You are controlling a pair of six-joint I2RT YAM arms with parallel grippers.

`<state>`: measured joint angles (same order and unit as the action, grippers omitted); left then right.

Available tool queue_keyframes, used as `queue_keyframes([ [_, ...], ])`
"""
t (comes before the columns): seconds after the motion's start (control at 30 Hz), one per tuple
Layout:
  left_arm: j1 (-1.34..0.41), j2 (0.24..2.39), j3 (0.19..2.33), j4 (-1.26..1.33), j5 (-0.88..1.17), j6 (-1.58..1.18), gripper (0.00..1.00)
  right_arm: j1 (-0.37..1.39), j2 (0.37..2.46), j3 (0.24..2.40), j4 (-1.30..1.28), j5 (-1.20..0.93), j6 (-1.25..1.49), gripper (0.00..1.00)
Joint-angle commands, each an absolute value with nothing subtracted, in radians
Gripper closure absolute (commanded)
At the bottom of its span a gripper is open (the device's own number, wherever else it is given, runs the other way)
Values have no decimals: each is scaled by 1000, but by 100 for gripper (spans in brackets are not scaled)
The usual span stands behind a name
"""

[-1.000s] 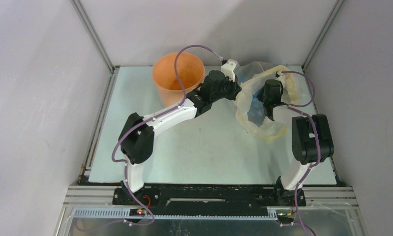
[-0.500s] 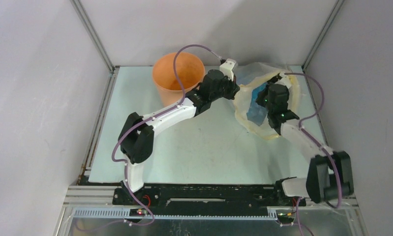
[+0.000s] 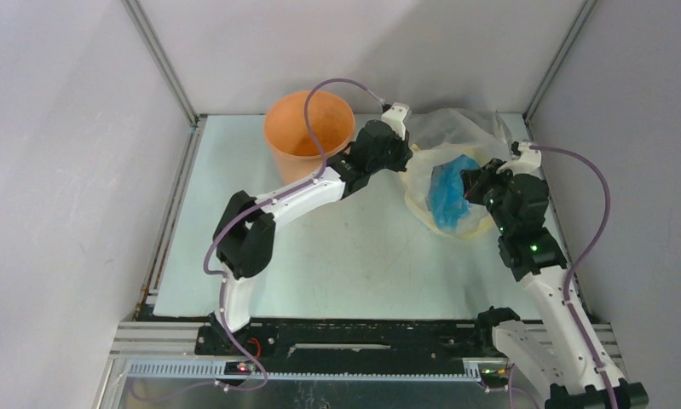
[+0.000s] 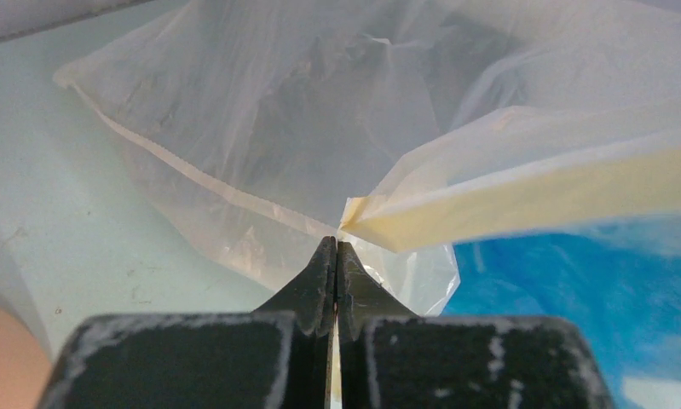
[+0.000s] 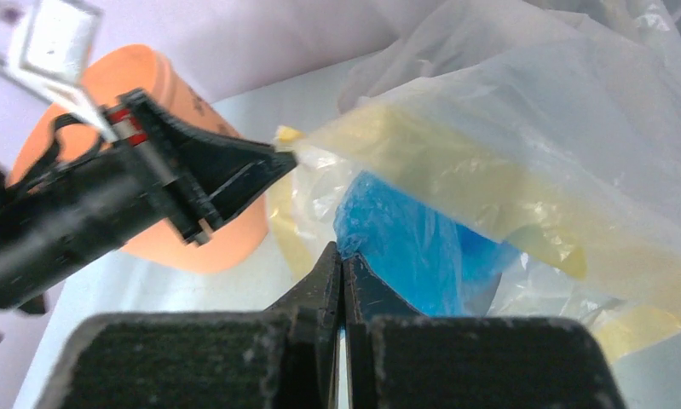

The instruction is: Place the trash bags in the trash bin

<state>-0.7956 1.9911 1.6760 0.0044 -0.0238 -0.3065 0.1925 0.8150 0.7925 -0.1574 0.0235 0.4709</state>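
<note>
The light-blue trash bag (image 3: 450, 192) lies bunched in the mouth of the larger yellowish-clear bag (image 3: 456, 132) at the back right. My right gripper (image 3: 467, 184) is shut on a fold of the blue bag (image 5: 409, 247); its tips (image 5: 343, 256) pinch the film at the bag's near edge. My left gripper (image 3: 406, 162) is shut on the clear bag's yellowish rim (image 4: 507, 196), with its tips (image 4: 335, 245) closed at the rim's corner. The orange-tan trash bin (image 3: 309, 128) stands upright at the back centre-left, behind the left arm.
The left arm's purple cable (image 3: 320, 102) arcs over the bin's mouth. Grey enclosure walls stand close on the left, right and back. The bin also shows in the right wrist view (image 5: 153, 77), behind the left gripper's fingers (image 5: 234, 170).
My right arm has risen, with the blue bag still in the clear bag's mouth. The left gripper has kept its hold on the clear bag's rim.
</note>
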Motion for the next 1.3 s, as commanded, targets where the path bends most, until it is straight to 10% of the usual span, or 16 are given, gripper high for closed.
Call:
queue_keyframes([
  [0.0,-790,2031,1746,6,-42,-320,100,184,762,873,-271,-127,430,100],
  [0.43,-778,2165,1962,-76,-34,-279,99,233,732,1052,-419,-479,405,100],
  [0.7,-776,2018,1937,-146,-22,-232,49,402,840,1051,-419,-534,336,98],
  [0.93,-778,1793,1780,-215,-22,-233,16,420,880,1051,-461,-429,320,50],
  [1.27,-823,1510,1463,-257,-65,-244,10,392,858,985,-518,-162,298,22],
])
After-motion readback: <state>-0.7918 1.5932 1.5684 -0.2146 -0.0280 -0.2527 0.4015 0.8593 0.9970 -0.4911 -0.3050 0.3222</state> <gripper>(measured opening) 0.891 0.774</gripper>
